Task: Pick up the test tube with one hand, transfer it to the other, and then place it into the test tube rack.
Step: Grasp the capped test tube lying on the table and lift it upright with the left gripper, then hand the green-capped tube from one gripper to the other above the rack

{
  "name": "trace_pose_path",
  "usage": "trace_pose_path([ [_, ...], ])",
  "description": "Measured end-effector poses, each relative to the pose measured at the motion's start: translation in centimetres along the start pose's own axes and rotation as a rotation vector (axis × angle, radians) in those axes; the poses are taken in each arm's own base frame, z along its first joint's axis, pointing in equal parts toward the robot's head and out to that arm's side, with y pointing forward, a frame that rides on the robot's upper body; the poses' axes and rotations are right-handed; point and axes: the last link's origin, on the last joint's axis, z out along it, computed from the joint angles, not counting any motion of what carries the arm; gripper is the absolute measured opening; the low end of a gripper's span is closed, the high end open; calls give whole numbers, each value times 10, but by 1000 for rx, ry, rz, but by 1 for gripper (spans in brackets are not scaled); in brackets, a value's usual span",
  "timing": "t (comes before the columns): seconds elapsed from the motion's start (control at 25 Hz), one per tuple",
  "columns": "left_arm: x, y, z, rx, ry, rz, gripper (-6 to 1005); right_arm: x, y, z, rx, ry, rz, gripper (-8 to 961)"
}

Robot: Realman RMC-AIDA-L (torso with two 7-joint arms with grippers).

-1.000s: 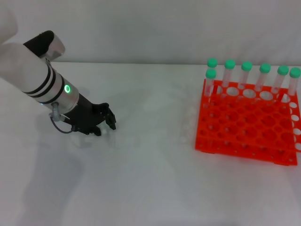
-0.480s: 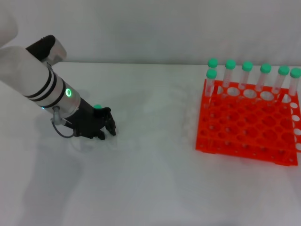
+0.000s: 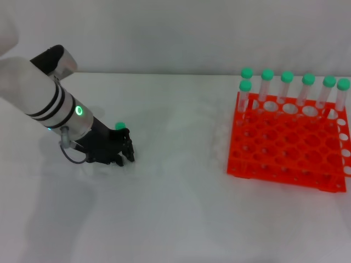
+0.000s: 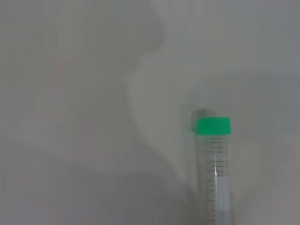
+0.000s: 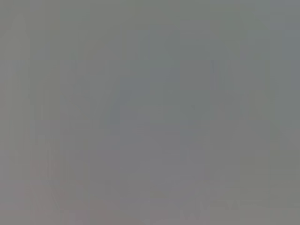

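Hiding most of the test tube (image 3: 119, 126) (green cap showing), left hand (image 3: 112, 147) clenched around it, tabletop.

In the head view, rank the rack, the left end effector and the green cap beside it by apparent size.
1. Rack: largest.
2. Left end effector: clearly smaller, though it sits nearer the camera.
3. Cap: smallest, only partly visible behind the end effector.

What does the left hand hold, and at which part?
The left hand is closed around the test tube, apparently at its body; the green cap sticks out.
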Motion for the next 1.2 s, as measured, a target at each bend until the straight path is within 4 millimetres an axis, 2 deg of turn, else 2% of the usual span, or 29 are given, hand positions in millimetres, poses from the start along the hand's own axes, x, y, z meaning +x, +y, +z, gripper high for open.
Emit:
trace_pose_path([
  [0.16,17,3,-10,-55,81,19,199,-1,-2,-2,5,-6,-1,876],
  [0.36,43,15,-24,-288,292,54,204,1,-8,-7,33,-4,3,875],
  [0.6,51,3,-31,-470,533,98,210,2,-20,-14,85,-2,11,873],
  [0.64,50,-5,-31,-513,625,97,211,2,-20,-14,85,-2,11,873],
  [0.76,47,-13,-30,-542,725,97,214,4,-25,-16,127,4,25,872],
  [0.96,20,-31,-22,-563,1053,159,219,8,-37,-29,158,22,91,872],
  [1.08,2,-30,-20,-540,1219,258,222,10,-42,-37,149,33,145,871],
  [1.2,-9,-26,-20,-504,1308,371,225,11,-47,-43,144,39,177,871],
])
